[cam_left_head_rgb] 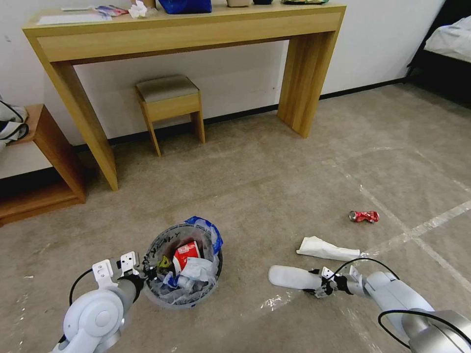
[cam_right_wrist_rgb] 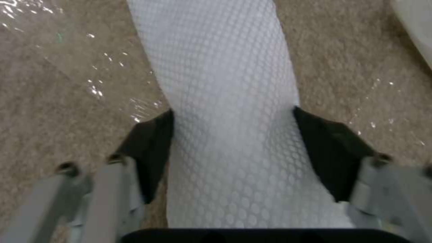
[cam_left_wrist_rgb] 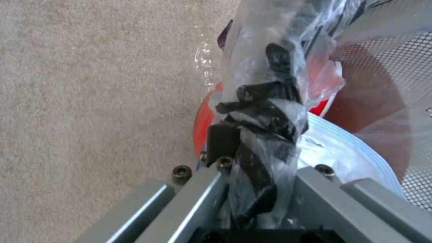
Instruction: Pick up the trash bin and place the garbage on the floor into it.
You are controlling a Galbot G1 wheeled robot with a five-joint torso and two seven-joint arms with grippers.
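No brand or wording can be read: the black print on the clear plastic bag (cam_left_head_rgb: 158, 244) lining the trash bin (cam_left_head_rgb: 182, 265) is only broken strokes, and the red-and-white carton (cam_left_head_rgb: 187, 254) inside the bin shows no legible text. The left arm reaches in low from the robot's left, and the left gripper (cam_left_head_rgb: 148, 273) is clenched on the bin's rim with the printed bag bunched between its fingers (cam_left_wrist_rgb: 222, 138); in the left wrist view the grey mesh wall of the bin lies just beyond them. The bin sits at the beige floor (cam_left_head_rgb: 274, 181), already holding the carton and white wrappers. The right arm stretches across from the robot's right, close to the floor, its right gripper (cam_left_head_rgb: 321, 287) grasping the flat white slipper (cam_left_head_rgb: 293, 277), whose dimpled sole runs between the two dark pads (cam_right_wrist_rgb: 151, 148). A crumpled white tissue (cam_left_head_rgb: 327, 249) lies just beyond the slipper, and a crushed red drink can (cam_left_head_rgb: 364, 216) lies farther out beside a pale tape line (cam_left_head_rgb: 431, 223).
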